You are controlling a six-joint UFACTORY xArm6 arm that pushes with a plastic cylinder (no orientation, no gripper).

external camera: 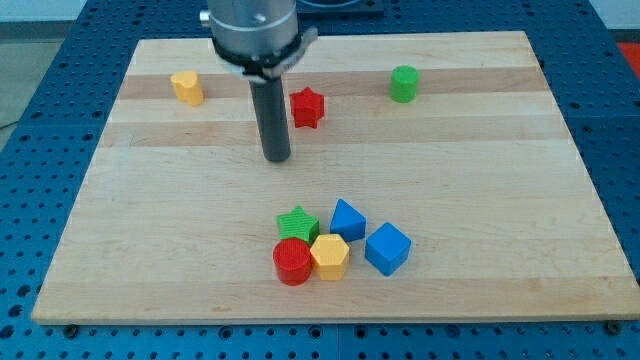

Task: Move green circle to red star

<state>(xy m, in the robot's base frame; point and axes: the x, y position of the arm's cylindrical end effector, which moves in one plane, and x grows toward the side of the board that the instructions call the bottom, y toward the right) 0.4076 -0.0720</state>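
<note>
My tip on the bare table, just left of the red star, green circle well right, far side, my tool a plain rod gripping nothing.

wooden board | upper left: yellow block | upper centre: red star | upper right: green circle | lower centre, clustered: green star, red cylinder, yellow hexagon, blue block, blue cube

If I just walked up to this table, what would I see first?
Probably my tip, a dark rod coming down near the board's middle, just left of and below the red star. Then the huddle of blocks near the view's bottom: green star, red circle, yellow hexagon and two blue blocks.
</note>
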